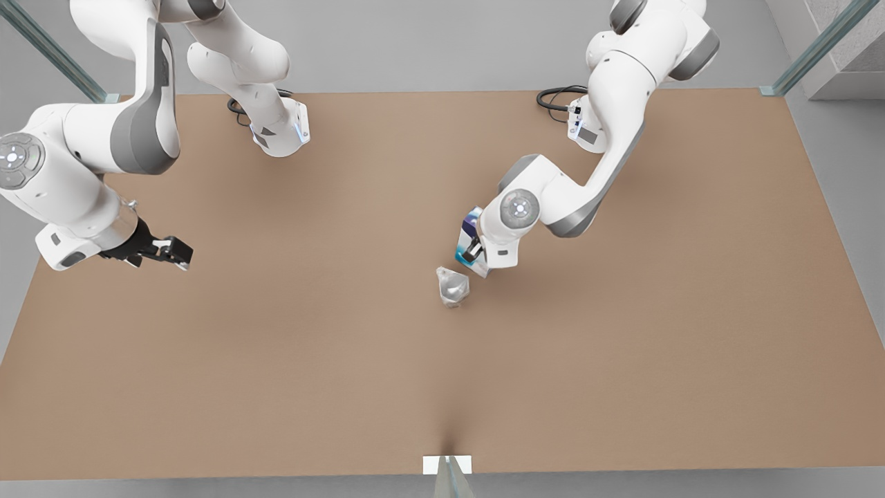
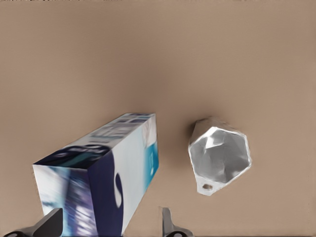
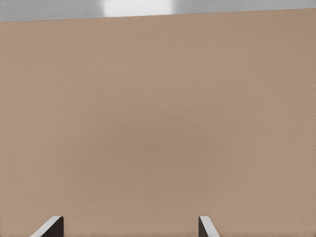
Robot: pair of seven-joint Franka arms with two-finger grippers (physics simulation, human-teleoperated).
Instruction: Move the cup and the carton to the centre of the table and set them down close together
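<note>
The white and dark blue carton [image 1: 469, 235] stands tilted near the middle of the brown table [image 1: 290, 360]. The silvery faceted cup [image 1: 453, 286] is upright just in front of it, a small gap between them. My left gripper [image 1: 476, 252] hovers right over the carton on the front view's right. In the left wrist view its fingers [image 2: 168, 224] are spread wider than the carton [image 2: 106, 168], with a gap on the side toward the cup [image 2: 219, 155]. My right gripper [image 1: 176, 252] waits open above the table's edge on the front view's left, its fingertips [image 3: 205, 226] over bare table.
Both arm bases [image 1: 280, 131] are mounted along the table's far edge, with black cables beside them. A small white tab [image 1: 446, 464] marks the near edge. Bare brown surface surrounds the two objects.
</note>
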